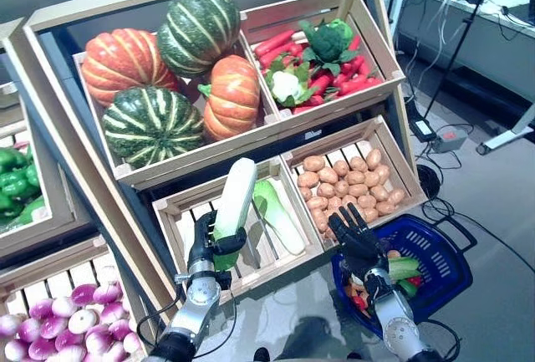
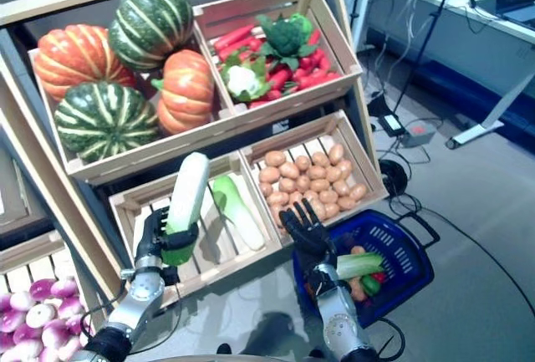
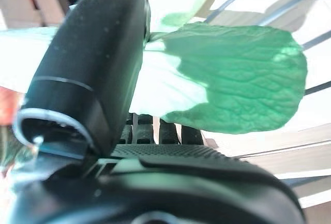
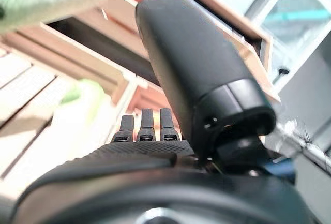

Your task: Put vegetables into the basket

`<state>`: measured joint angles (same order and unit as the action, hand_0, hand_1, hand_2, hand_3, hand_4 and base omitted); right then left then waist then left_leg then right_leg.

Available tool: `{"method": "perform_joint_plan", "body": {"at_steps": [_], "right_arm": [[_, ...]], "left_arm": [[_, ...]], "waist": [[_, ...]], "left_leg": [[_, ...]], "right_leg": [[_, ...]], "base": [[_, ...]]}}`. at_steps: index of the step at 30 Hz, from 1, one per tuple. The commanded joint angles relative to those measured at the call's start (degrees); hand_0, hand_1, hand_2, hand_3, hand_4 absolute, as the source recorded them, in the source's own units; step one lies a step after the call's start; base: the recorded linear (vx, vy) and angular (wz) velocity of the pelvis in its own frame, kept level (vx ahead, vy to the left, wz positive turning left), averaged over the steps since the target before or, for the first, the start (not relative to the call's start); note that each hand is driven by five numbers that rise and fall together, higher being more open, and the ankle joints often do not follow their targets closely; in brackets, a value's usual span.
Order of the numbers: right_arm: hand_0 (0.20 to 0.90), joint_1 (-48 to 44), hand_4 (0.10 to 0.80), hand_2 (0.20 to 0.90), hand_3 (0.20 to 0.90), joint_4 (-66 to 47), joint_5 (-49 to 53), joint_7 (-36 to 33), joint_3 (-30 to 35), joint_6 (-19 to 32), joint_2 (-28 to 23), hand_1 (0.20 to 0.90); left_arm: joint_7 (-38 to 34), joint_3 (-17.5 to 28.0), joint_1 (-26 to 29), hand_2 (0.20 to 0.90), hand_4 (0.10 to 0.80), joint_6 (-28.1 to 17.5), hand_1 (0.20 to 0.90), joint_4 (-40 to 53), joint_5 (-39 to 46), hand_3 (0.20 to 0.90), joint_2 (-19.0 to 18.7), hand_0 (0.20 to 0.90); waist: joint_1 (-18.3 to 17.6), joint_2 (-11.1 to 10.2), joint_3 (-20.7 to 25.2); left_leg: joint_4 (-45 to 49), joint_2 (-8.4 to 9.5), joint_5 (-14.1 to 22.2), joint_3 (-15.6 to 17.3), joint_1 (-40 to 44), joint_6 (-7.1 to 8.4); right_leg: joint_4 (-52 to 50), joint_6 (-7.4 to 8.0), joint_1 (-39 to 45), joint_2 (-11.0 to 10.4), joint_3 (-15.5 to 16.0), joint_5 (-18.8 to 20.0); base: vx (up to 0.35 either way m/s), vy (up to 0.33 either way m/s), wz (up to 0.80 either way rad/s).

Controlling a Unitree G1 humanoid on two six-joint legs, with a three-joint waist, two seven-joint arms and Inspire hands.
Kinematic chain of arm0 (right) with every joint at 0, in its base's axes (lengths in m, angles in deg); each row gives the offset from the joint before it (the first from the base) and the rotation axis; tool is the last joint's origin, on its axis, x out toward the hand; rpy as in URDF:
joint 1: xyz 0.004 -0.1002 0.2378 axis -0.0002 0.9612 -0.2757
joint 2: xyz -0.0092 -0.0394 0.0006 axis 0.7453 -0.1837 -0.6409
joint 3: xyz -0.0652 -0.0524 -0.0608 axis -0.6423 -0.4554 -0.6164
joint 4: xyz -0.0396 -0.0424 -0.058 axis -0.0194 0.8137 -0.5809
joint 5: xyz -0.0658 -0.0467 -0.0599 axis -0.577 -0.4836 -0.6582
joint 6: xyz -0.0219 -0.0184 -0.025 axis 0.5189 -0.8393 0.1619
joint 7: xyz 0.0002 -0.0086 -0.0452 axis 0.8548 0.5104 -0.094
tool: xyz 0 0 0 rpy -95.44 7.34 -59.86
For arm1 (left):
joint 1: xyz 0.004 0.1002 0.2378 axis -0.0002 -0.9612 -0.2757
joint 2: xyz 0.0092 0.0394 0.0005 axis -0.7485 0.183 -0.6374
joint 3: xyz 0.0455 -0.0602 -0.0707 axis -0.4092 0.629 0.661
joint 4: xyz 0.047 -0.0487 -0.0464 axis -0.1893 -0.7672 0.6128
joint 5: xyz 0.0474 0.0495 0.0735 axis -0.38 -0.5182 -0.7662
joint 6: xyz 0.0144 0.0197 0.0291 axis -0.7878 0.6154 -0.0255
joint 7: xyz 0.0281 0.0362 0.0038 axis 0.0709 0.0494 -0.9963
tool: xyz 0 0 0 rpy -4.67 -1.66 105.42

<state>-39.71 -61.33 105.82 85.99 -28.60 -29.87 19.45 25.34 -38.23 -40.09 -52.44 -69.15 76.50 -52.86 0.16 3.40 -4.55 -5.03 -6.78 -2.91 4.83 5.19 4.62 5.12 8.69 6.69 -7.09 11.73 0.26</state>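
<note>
Left hand (image 1: 203, 249): fingers curled round the green leafy base of a Chinese cabbage (image 1: 231, 207), thumb closed over the leaf. The cabbage stood near upright, its long axis running from the grip up to a pale rounded tip tilted slightly toward the shelf. It was clear of the slats of the lower left crate (image 1: 180, 241), above that crate's front left part. Surface smooth and white along the stalk, crinkled and veined at the green end.

Right hand (image 1: 358, 241): fingers straight and spread, holding nothing, hovering over the near left rim of the basket (image 1: 435, 249).

The basket was blue plastic mesh with black handles, on the floor right of the shelf's lower corner; greens and red and orange pieces already lay inside. It lay to the right of the held cabbage, across the crate's front edge, so the carry would likely run sideways and down.

A second cabbage (image 1: 280, 216) lay flat in the same crate. Potatoes (image 1: 347, 182) filled the neighbouring crate; ribbed pumpkins (image 1: 167, 73) sat above.
</note>
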Motion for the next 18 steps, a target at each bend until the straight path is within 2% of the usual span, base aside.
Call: {"method": "perform_joint_plan", "body": {"at_steps": [1, 4, 18], "right_arm": [[0.900, -4.58, 0.800, 0.900, 0.900, -7.82, 1.71, 8.53, 1.47, 5.27, 2.72, 0.900], [0.900, -6.87, 0.800, 0.900, 0.900, -7.57, 1.67, 8.30, 0.82, 6.42, 2.16, 0.900], [0.900, -13.72, 0.800, 0.900, 0.900, -4.17, 6.26, 5.66, -0.97, 3.53, 2.44, 0.900]], "left_arm": [[1.92, -0.21, 7.62, 0.300, 0.400, -8.83, 0.300, 7.30, -7.34, 0.300, -6.31, 0.300], [2.97, -2.18, 8.12, 0.300, 0.400, -9.28, 0.300, 8.44, -8.60, 0.300, -6.98, 0.300], [6.15, -9.90, 13.23, 0.300, 0.400, -10.36, 0.300, 9.87, -12.95, 0.300, -8.39, 0.300]], "waist": [[0.77, -3.75, 1.30], [1.55, -4.23, 1.59], [2.23, -5.00, 2.55]], "left_leg": [[0.03, 2.07, 1.78, 0.29, -0.19, -1.40], [0.03, 1.92, 2.23, 0.20, 0.28, -1.36], [0.03, 1.56, 3.28, 0.17, 2.36, -1.44]], "right_leg": [[-0.12, -3.01, -0.12, -1.09, 0.03, 2.33], [-0.12, -3.08, 0.38, -0.84, 0.15, 2.04], [-0.12, -2.85, 2.12, -0.72, -0.06, 1.53]], "base": [[0.017, -0.053, 0.00], [0.021, -0.049, 0.02], [0.030, -0.017, 0.00]]}}
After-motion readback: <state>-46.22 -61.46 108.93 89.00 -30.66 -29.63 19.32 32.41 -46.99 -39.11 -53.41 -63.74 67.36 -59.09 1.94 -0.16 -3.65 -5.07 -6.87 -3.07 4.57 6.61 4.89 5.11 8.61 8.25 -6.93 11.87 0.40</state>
